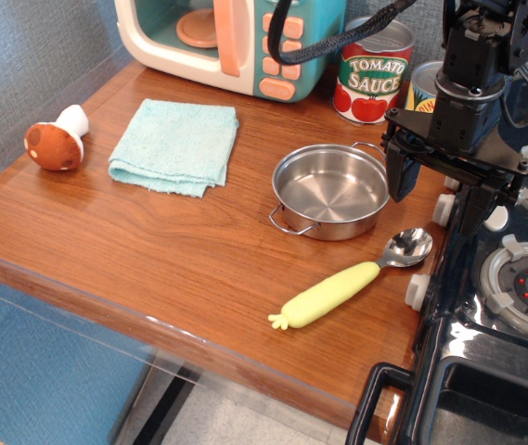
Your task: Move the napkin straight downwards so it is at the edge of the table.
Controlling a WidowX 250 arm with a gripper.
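The light teal napkin [175, 146] lies folded and flat on the reddish-brown table [152, 260], toward the back left, in front of the toy microwave. My gripper [435, 199] hangs at the right side, above the table's right edge beside the black stove, well to the right of the napkin. Its two black fingers [398, 176] point down with a wide gap between them and nothing held. The table's glossy front edge [180, 338] runs diagonally below the napkin.
A toy mushroom [57, 139] lies left of the napkin. A steel pan [331, 190] sits mid-table, with a yellow-handled spoon [352, 283] in front of it. A toy microwave [231, 42] and tomato sauce can [372, 74] stand at the back. A black toy stove [505, 278] fills the right.
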